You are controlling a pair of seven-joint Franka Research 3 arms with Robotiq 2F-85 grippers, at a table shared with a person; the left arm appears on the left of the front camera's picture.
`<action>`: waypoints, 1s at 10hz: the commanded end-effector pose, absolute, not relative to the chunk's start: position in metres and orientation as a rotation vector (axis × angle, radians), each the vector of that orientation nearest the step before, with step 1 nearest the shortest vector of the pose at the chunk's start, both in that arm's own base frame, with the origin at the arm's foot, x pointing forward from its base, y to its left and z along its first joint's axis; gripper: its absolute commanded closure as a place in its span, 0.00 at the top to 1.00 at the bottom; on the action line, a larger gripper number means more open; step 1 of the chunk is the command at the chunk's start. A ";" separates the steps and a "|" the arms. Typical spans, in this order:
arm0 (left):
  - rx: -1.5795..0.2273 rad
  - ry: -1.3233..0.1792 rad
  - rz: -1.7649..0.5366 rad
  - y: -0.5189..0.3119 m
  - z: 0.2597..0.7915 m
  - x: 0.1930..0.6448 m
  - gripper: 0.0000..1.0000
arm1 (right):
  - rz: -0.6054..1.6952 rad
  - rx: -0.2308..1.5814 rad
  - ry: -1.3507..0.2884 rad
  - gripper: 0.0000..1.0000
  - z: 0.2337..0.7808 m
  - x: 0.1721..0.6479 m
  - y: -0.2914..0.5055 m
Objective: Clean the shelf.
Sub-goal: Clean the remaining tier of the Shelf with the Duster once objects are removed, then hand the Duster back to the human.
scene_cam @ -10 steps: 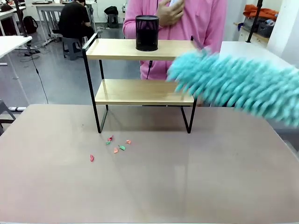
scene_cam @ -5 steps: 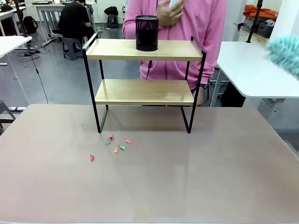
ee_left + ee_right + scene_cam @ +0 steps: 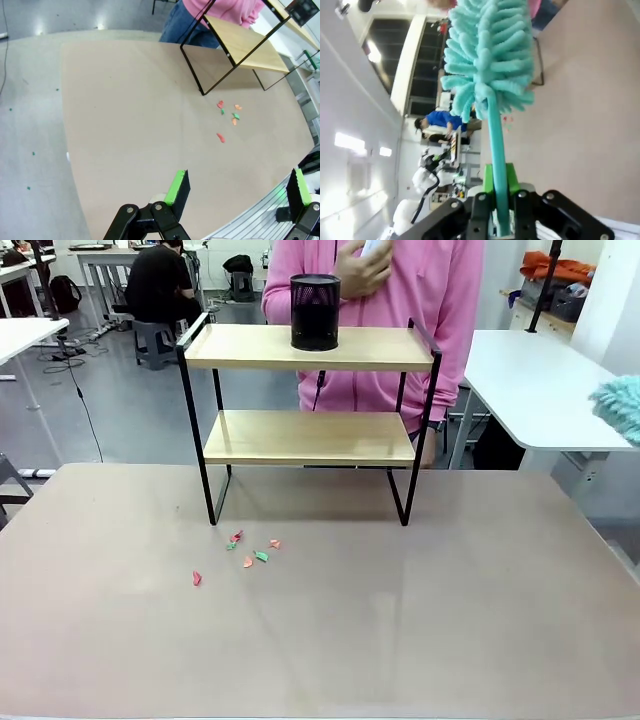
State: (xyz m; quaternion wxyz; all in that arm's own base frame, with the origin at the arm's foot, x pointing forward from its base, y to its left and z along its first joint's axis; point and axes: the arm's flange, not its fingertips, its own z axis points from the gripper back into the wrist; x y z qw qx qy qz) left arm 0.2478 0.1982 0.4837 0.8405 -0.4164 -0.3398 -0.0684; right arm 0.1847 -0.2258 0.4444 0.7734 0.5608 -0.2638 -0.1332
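The shelf (image 3: pixel 310 347), two light wooden boards in a thin black frame, stands at the far middle of the brown table (image 3: pixel 400 620). A black mesh cup (image 3: pixel 315 310) sits on its top board. In the left wrist view the shelf (image 3: pixel 245 45) lies at the top right, far from my left gripper (image 3: pixel 237 192), which hangs open above the table's edge. My right gripper (image 3: pixel 498 195) is shut on the handle of a teal fluffy duster (image 3: pixel 487 55). Just the duster's tip (image 3: pixel 620 405) pokes in at the right edge of the front view, well clear of the shelf.
Several small red, orange and green scraps (image 3: pixel 245 555) lie on the table in front of the shelf's left leg. A person in a pink top (image 3: pixel 380 300) stands right behind the shelf. A white table (image 3: pixel 540 380) stands at the right.
The duster has swung away from the shelf's right side to the right edge of the front view. The shelf, cup and scraps have not moved.
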 end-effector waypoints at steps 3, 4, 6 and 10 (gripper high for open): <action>-0.888 -0.742 -0.164 0.197 0.484 0.248 1.00 | -0.222 1.256 -0.558 0.12 0.450 0.179 -0.237; -0.888 -0.742 -0.164 0.197 0.484 0.248 1.00 | -0.222 1.256 -0.558 0.12 0.450 0.179 -0.237; -0.888 -0.742 -0.164 0.197 0.484 0.248 1.00 | -0.222 1.256 -0.558 0.12 0.450 0.179 -0.237; -0.888 -0.742 -0.164 0.197 0.484 0.248 1.00 | -0.222 1.256 -0.558 0.12 0.450 0.179 -0.237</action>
